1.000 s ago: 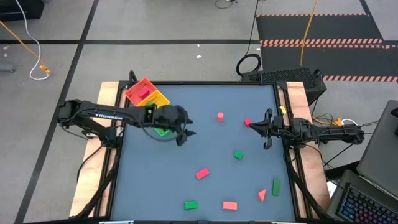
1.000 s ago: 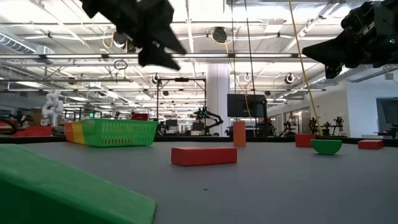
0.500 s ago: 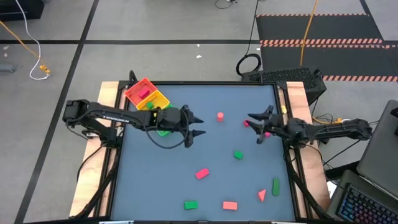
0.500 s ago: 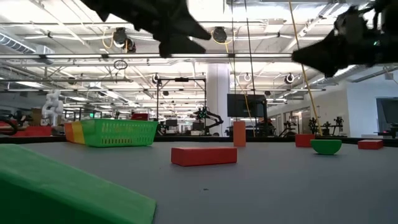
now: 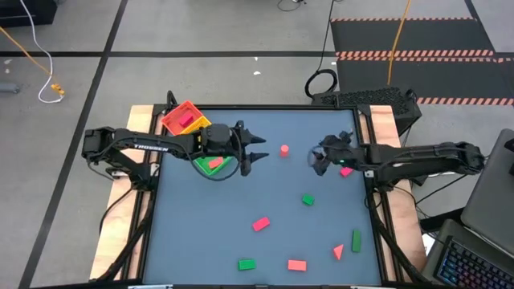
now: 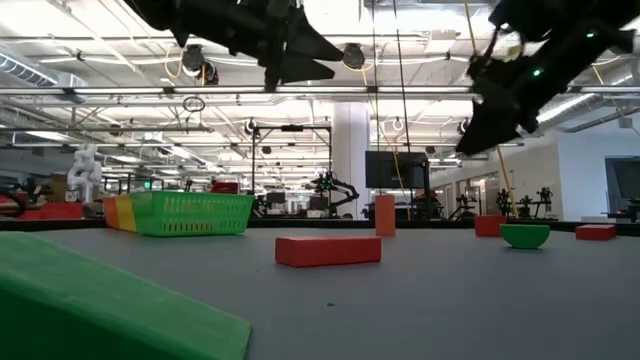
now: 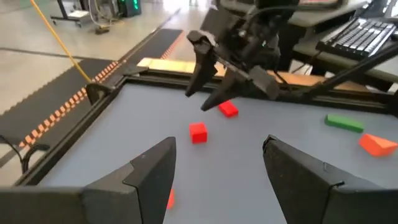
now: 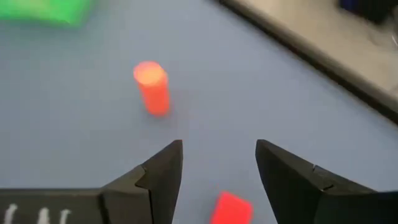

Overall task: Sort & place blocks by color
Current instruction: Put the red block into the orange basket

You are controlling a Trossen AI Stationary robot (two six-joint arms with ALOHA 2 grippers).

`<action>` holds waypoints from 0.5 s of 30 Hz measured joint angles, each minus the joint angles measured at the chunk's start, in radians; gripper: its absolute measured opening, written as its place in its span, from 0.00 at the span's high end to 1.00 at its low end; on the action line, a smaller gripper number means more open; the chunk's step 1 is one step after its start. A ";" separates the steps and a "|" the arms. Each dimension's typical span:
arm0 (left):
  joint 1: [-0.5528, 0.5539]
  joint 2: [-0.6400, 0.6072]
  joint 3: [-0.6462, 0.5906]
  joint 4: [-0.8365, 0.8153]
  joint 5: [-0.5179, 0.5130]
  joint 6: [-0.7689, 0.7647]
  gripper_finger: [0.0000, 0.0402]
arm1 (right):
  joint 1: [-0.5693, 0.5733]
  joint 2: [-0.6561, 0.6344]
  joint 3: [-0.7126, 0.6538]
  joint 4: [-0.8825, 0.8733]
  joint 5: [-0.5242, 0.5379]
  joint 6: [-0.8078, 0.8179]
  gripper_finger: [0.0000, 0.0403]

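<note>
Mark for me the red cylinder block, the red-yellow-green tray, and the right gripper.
Red cylinder block (image 5: 284,149): high view, on its round top.
Red-yellow-green tray (image 5: 175,114): high view, on the red compartment's outer wall.
Right gripper (image 5: 319,152): high view, midway between its open fingertips, above the table near a small red cube.

A red brick (image 6: 328,250) lies on the table (image 6: 420,300) beneath both arms

The table top (image 5: 273,233) is seen as a smooth, matt grey-blue sheet, edged by strips of pale bare wood (image 5: 385,128). The blocks (image 6: 328,250) look like smooth matt plastic. The tray (image 6: 185,213) is made of plastic latticework. The left gripper (image 7: 214,177) and the right gripper (image 8: 217,171) are finished in matt black, apparently plastic.
</note>
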 joint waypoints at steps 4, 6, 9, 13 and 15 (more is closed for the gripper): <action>-0.015 -0.011 -0.001 -0.039 0.001 0.019 0.40 | -0.035 0.105 0.069 -0.104 -0.027 0.111 0.49; -0.027 -0.022 -0.001 -0.081 0.002 0.031 0.40 | -0.051 0.149 0.072 -0.124 -0.094 0.157 0.49; -0.050 -0.038 -0.001 -0.114 0.002 0.044 0.40 | -0.066 0.203 0.074 -0.176 -0.158 0.220 0.50; -0.081 -0.055 -0.001 -0.124 0.002 0.046 0.40 | -0.073 0.258 0.074 -0.251 -0.157 0.298 0.50; -0.095 -0.065 -0.001 -0.143 0.002 0.046 0.40 | -0.073 0.271 0.074 -0.249 -0.157 0.319 0.51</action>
